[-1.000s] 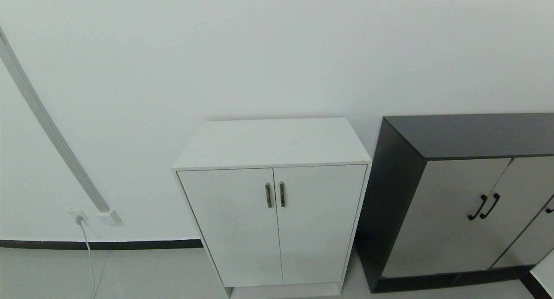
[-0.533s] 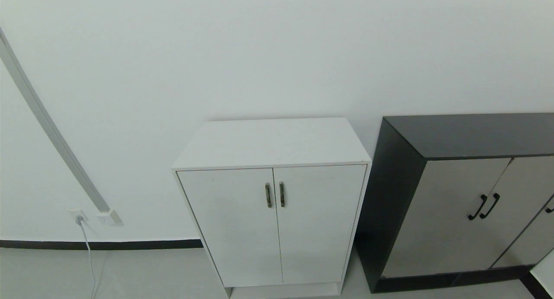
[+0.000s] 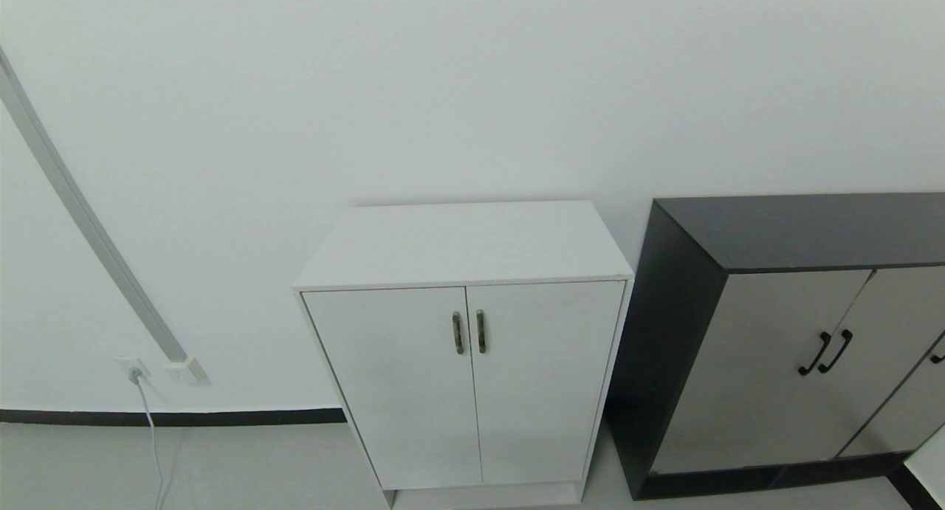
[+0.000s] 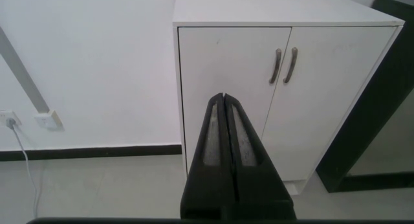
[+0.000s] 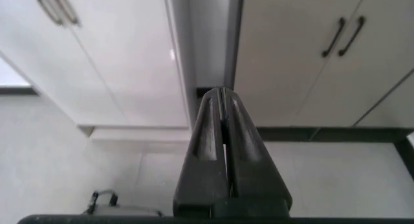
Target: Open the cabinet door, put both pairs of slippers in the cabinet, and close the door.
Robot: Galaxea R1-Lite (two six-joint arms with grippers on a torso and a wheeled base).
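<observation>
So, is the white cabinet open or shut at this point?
Shut. Both doors of the white cabinet sit flush with its front, their two handles side by side at the middle seam, no inside showing.

Grey floor [image 3: 258, 466], white cabinet [image 3: 465, 384], black cabinet [image 3: 738, 362] beside

We see the white cabinet [image 3: 461, 244] with both doors [image 3: 399, 384] shut flush, so its inside is barred (the paired handles [image 3: 469, 331] stand proud at the middle seam). The dark cabinet [image 3: 664, 333] crowds its right side, leaving a narrow gap. Open floor [image 3: 258, 466] lies to its left, apart from a hanging cable [image 3: 151, 436].
</observation>
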